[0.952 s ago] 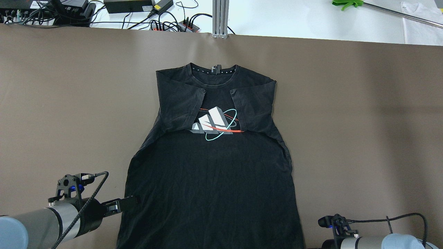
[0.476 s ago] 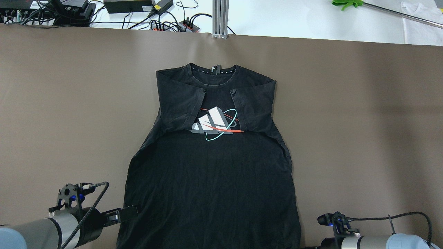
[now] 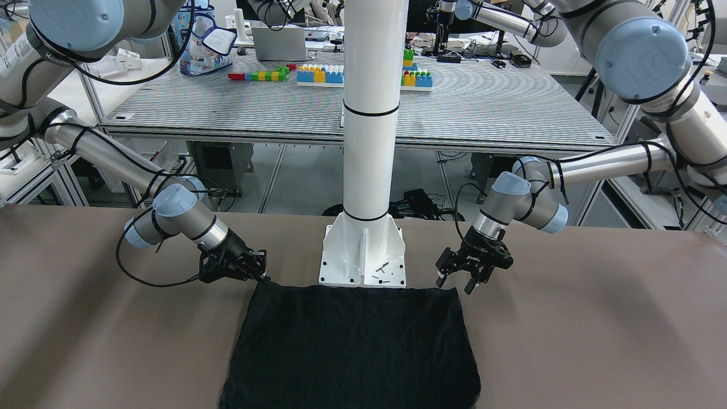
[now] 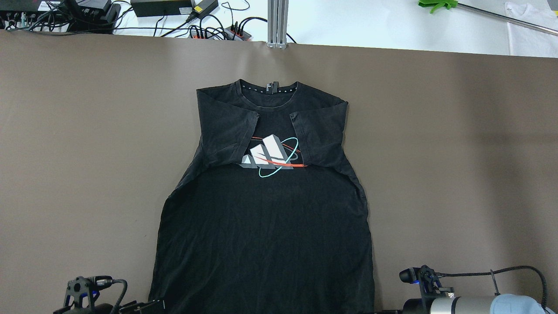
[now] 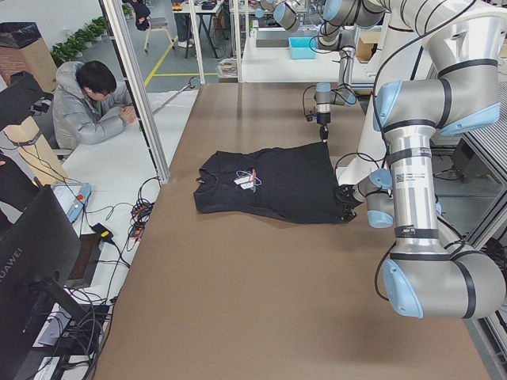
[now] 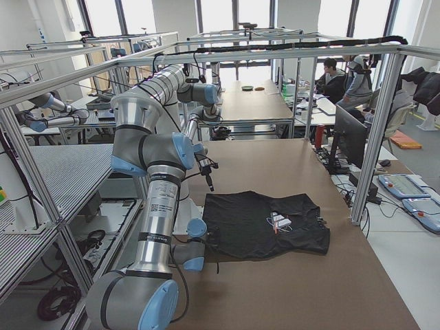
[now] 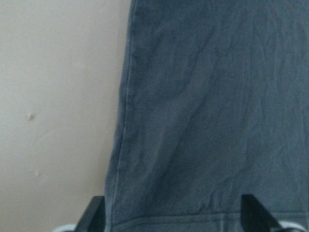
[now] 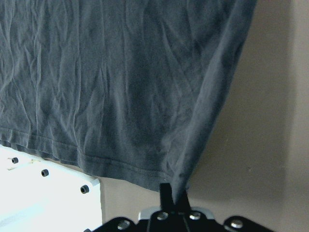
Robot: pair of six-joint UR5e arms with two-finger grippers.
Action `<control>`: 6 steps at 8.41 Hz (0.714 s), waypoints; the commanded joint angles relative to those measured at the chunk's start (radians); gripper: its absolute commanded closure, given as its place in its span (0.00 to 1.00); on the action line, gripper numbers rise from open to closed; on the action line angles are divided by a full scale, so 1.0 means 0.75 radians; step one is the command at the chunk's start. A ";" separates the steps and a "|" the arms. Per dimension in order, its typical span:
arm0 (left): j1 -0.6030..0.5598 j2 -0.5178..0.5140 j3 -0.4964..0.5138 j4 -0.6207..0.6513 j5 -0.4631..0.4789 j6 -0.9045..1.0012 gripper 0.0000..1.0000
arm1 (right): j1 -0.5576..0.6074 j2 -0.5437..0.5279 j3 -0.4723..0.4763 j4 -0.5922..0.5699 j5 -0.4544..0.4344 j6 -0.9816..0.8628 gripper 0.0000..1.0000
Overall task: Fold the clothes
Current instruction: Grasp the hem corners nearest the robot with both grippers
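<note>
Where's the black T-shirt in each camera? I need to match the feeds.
Front-facing: black T-shirt bottom centre, under the white pillar.
Overhead: centre, running to the bottom edge.
Exterior left: mid-frame, on the brown table.
Exterior right: lower centre.
Left wrist: fills the right side.
Right wrist: fills the upper left.
Landmark: its logo print, visible overhead and in both side views.

The word HUAWEI runs up the back of the monitor (image 5: 30, 273). The black shirt (image 4: 261, 235) bears a three-bar logo (image 4: 268, 153) with no readable letters.
</note>
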 commanded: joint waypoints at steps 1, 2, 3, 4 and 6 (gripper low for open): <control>0.062 -0.001 0.069 -0.009 0.069 -0.030 0.00 | 0.000 0.001 0.005 0.001 0.000 0.000 1.00; 0.062 -0.001 0.080 -0.009 0.069 -0.032 0.00 | 0.000 0.001 0.009 0.001 0.000 0.000 1.00; 0.064 -0.005 0.098 -0.009 0.081 -0.032 0.00 | 0.002 0.001 0.019 0.001 0.000 0.000 1.00; 0.072 -0.007 0.102 -0.009 0.085 -0.030 0.00 | 0.002 0.001 0.017 0.001 0.000 0.000 1.00; 0.082 -0.007 0.102 -0.005 0.087 -0.030 0.03 | 0.004 0.001 0.015 0.001 0.000 0.000 1.00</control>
